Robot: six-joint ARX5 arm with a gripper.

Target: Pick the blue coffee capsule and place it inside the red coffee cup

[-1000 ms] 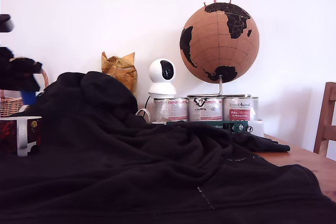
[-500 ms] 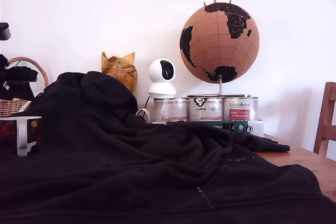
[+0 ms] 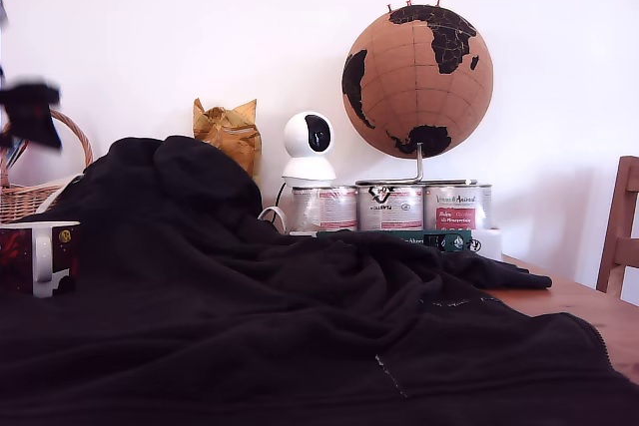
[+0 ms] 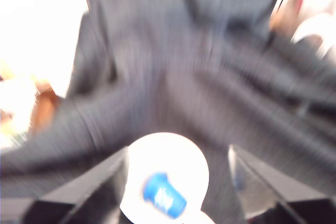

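A black zip-up hoodie covers most of the wooden desk and lies below the jaws in both views. Well away from the jaws, toward the exterior view's right, a cork globe stands on a metal stand above three silver tins; their red-and-white labels carry print too small to read. A dark green box lies in front of the tins, its white marks also illegible. A white round camera and a crumpled gold paper bag stand beside the tins, nearer the jaws. A wicker basket sits just behind and below the gripper, which appears blurred at the exterior view's left edge.

The red coffee cup, with white handle and gold emblem, stands directly under the jaws. In the wrist view its white interior holds the blue coffee capsule, lying on its side; white marks on it are blurred. The jaws are spread wide, one on either side of the cup, gripping nothing.
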